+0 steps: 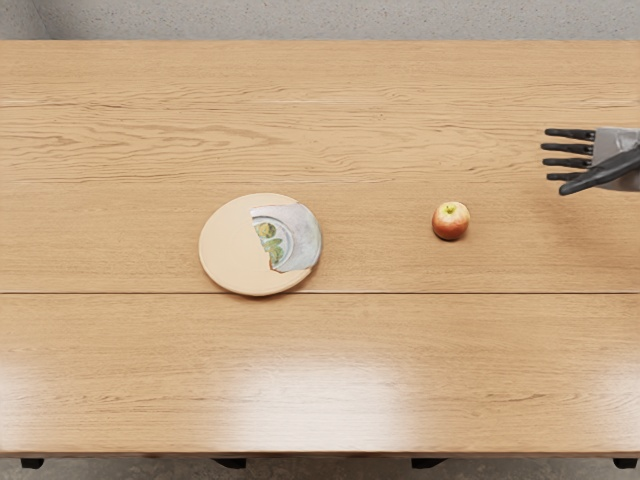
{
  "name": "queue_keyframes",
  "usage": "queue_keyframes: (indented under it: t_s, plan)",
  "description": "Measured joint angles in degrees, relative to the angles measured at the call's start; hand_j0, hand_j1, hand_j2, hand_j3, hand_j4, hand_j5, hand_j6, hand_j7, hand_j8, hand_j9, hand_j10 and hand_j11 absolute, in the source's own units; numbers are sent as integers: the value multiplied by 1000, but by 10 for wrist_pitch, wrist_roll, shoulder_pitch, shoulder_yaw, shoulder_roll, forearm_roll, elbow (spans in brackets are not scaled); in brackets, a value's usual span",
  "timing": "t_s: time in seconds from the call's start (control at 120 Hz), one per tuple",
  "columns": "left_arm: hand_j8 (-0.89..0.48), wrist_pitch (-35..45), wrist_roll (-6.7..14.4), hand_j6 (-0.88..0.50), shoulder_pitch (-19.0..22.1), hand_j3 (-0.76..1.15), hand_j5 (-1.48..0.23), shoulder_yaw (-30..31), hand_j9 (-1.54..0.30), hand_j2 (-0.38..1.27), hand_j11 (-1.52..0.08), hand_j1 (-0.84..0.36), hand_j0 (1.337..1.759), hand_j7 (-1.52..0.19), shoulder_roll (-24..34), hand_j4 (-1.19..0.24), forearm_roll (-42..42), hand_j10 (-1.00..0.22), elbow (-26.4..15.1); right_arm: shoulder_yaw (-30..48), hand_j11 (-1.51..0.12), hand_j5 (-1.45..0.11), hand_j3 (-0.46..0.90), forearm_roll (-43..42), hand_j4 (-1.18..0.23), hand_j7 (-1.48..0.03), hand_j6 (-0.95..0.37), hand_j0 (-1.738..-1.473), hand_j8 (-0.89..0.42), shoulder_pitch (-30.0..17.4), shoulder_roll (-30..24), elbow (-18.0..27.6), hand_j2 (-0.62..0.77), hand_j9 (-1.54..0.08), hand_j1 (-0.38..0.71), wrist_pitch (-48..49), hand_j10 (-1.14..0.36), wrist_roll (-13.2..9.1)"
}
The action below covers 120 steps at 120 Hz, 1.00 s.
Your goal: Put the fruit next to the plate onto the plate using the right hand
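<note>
Robot hand (pixel 593 160) spread, near round apple (pixel 451 221).

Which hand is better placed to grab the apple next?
Right. The right hand is open near the right edge of the table, on the same side as the apple, which sits right of the plate, apart from it. The left arm is not in view.

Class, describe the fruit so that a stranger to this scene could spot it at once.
A wide wooden table fills the view, with a round tan plate near its middle. To the plate's right, apart from it, sits the apple. It is the only small red-and-yellow ball, lying between the plate and the dark right hand at the picture's right edge.
</note>
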Motion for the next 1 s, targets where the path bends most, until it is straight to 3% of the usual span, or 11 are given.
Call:
queue_keyframes:
  t_s: [0.092,0.258,0.467,0.658,0.825,1.0]
  plan:
    - [-10,0,0,-10,0,0,-13,0,-13,2,-13,337,1658,-13,0,-10,0,-10,0,0,0,0,0,1,0,0,2,-1658,2,5,1,1,0,0,-349,0,2,0]
    - [-10,0,0,-10,0,0,-13,0,-13,2,-13,337,1658,-13,0,-10,0,-10,0,-57,0,0,0,-33,0,0,2,-1658,2,74,1,21,0,0,-349,0,1,0]
    - [-10,0,0,-10,0,0,-13,0,-13,2,-13,337,1658,-13,0,-10,0,-10,0,-122,0,0,0,-167,-1,0,0,-1658,0,107,-74,276,0,0,-349,-1,0,0]
    - [-10,0,0,-10,0,0,-13,0,-13,2,-13,337,1658,-13,0,-10,0,-10,0,-145,-11,-11,0,-227,-10,-10,-11,-1658,-10,112,-108,422,-1,-11,-340,-100,-9,0]
    - [-10,0,0,-10,0,0,-13,0,-13,2,-13,337,1658,-13,0,-10,0,-10,0,-265,-34,-35,0,-237,-29,-34,-30,-1658,-29,188,-72,454,-5,-34,-318,-185,-28,0]
    - [-10,0,0,-10,0,0,-13,0,-13,2,-13,337,1658,-13,0,-10,0,-10,0,-372,-32,-33,0,-231,-28,-32,-29,-1658,-28,253,-27,435,-4,-33,-320,-234,-27,0]
